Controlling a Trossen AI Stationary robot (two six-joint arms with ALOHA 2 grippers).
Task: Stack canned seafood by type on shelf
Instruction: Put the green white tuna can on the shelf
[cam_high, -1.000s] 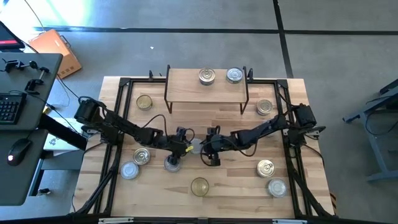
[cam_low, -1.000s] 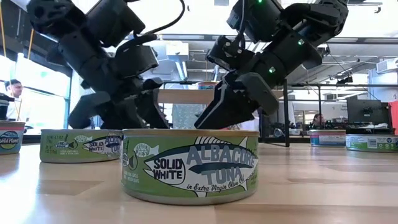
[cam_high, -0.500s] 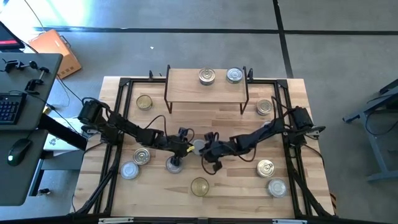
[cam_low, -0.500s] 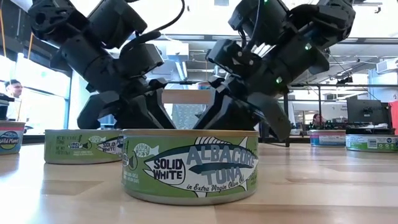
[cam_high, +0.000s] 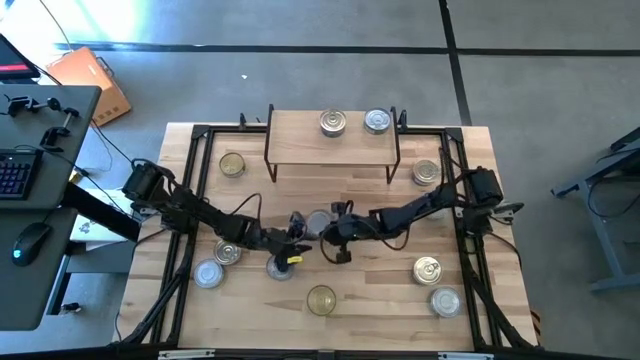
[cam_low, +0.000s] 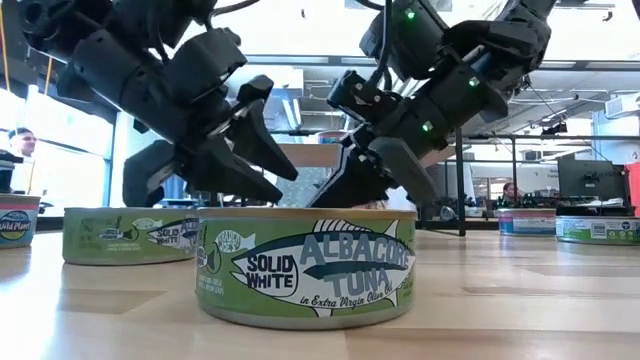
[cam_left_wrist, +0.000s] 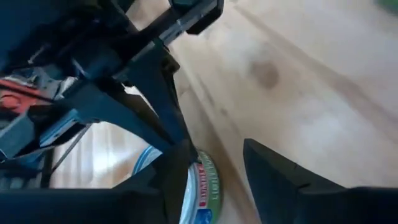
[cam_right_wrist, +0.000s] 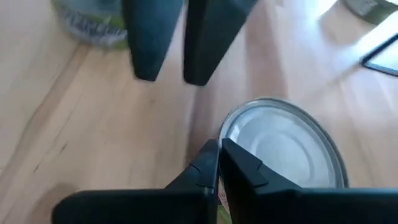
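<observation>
A tin of canned seafood with a plain silver top (cam_high: 318, 222) (cam_right_wrist: 283, 146) stands on the table's middle, between my two grippers. My right gripper (cam_high: 331, 236) (cam_right_wrist: 217, 155) is shut, its tips at that tin's rim. My left gripper (cam_high: 296, 242) (cam_left_wrist: 217, 180) is open; the tin (cam_left_wrist: 204, 186) shows between its fingers, close beside one finger (cam_left_wrist: 171, 183). The shelf (cam_high: 300, 140) stands at the far edge with two tins (cam_high: 333, 122) (cam_high: 376, 121) on its board. Other tins stand scattered on the tabletop. My left gripper: one finger stands right beside the tin's green side wall (cam_left_wrist: 211, 183), but that finger hides the place, so I cannot tell whether it touches. My right gripper's shut fingertips (cam_right_wrist: 208, 163) meet the tin's rim (cam_right_wrist: 229, 134) at the side, slanting down from the table's right. The tin stands flat on the table.
Tins (cam_high: 228, 252) stand near the left gripper (cam_high: 208, 273) (cam_high: 279, 266), a gold-topped one at the near edge (cam_high: 321, 298) (cam_low: 305, 265), two at the near right (cam_high: 427, 268) (cam_high: 444, 300), one beside the shelf's right leg (cam_high: 425, 172), and a gold one at the far left (cam_high: 232, 165).
My right gripper has shut its fingers, its tips now at the silver tin. My left gripper has rolled about its own line and shifted a little toward the table's near edge, staying open. The silver tin now shows slightly farther from the near edge.
</observation>
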